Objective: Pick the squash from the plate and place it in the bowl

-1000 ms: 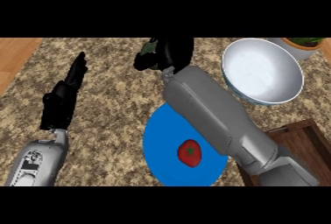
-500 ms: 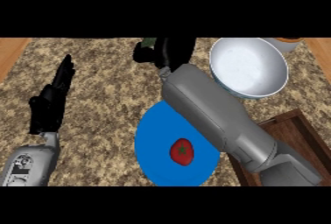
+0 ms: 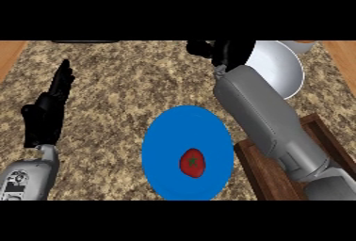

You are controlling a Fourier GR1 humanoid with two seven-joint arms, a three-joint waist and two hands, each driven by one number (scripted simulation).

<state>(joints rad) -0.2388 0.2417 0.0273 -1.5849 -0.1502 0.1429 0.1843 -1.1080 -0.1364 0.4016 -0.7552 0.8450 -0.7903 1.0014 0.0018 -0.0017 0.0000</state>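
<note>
The right hand [image 3: 227, 51] is a dark bunched shape at the far end of its grey forearm [image 3: 268, 115], set against the left rim of the bowl [image 3: 284, 70]; whether it is clenched or released cannot be told, nor whether it touches the rim; nothing shows in it. The left hand [image 3: 46, 115] rests by the left edge, released, fingers straight and pointing up, holding nothing.

The red fruit [image 3: 192, 162] lies on the plate [image 3: 179, 129], right of its middle and toward the near rim, well apart from both hands; it is small, rounded and glossy, with a dark green star at its top, more like a tomato than a squash. The plate is flat, round and plain blue; the bowl is smooth, pale and deep; the counter [image 3: 125, 89] is speckled brown stone. A dark wooden tray [image 3: 268, 175] with a raised rim sits just right of the plate, partly under the forearm.

Two hands; one fruit; one plate; one bowl; one tray.
</note>
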